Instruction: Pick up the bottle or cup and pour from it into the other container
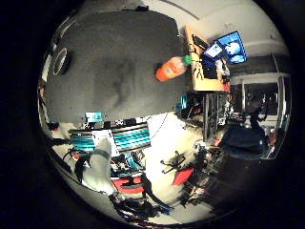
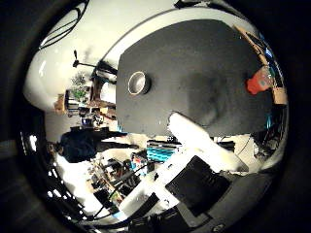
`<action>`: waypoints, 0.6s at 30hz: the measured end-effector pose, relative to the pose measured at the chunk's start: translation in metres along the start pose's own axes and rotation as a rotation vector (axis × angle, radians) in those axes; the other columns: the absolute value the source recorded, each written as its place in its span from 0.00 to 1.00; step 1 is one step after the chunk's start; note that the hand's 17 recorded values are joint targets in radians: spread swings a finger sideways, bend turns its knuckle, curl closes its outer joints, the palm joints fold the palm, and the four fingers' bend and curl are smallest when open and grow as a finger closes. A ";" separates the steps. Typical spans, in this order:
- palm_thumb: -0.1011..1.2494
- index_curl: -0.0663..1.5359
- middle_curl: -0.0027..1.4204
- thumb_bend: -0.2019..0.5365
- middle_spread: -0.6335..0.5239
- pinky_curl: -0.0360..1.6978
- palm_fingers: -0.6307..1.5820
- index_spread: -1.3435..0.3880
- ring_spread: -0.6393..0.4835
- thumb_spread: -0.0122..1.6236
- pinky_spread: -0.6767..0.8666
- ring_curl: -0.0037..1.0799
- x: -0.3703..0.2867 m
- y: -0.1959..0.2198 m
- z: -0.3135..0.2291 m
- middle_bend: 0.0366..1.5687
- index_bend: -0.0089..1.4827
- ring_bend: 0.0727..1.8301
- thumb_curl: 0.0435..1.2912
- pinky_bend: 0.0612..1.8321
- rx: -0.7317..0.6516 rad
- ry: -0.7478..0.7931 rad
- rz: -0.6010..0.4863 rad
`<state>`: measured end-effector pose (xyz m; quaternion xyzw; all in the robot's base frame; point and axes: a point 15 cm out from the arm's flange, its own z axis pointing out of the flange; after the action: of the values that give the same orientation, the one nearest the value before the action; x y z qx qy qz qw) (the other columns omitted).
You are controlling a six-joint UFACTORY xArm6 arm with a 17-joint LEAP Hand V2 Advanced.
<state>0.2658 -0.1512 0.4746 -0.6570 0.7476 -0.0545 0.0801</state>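
A dark grey table [image 2: 194,68] lies well below my palm. An orange bottle [image 1: 172,67] with a green cap rests near one edge of the table; I cannot tell whether it stands or lies. It also shows in the right thumb side palm view [image 2: 259,80]. A pale round cup [image 2: 138,83] stands with its mouth up near the opposite end of the table, far from the bottle; it is also seen in the right little finger side palm view [image 1: 60,62]. My right hand [image 2: 202,146] is high above the table and away from both objects.
A wooden desk [image 1: 205,76] with lit screens [image 1: 229,48] stands just past the bottle's edge of the table. Chairs with red parts [image 1: 129,181] and other clutter stand on the floor beside the table. A tripod [image 2: 92,66] stands past the cup's end.
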 end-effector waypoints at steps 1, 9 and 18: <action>0.51 0.23 0.25 0.24 0.48 0.02 0.45 0.58 0.64 0.67 0.73 0.18 0.007 -0.002 -0.004 0.17 0.12 0.23 0.22 0.38 0.020 -0.014 0.013; 0.47 0.22 0.25 0.24 0.53 0.02 0.42 0.60 0.67 0.66 0.73 0.18 0.072 -0.016 -0.019 0.17 0.11 0.24 0.21 0.43 0.179 -0.161 0.137; 0.44 0.21 0.25 0.24 0.57 0.02 0.39 0.62 0.70 0.65 0.74 0.19 0.157 -0.025 -0.018 0.18 0.11 0.26 0.20 0.48 0.304 -0.262 0.238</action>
<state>0.2677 -0.3109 0.4894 -0.5462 0.7862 -0.0709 0.2804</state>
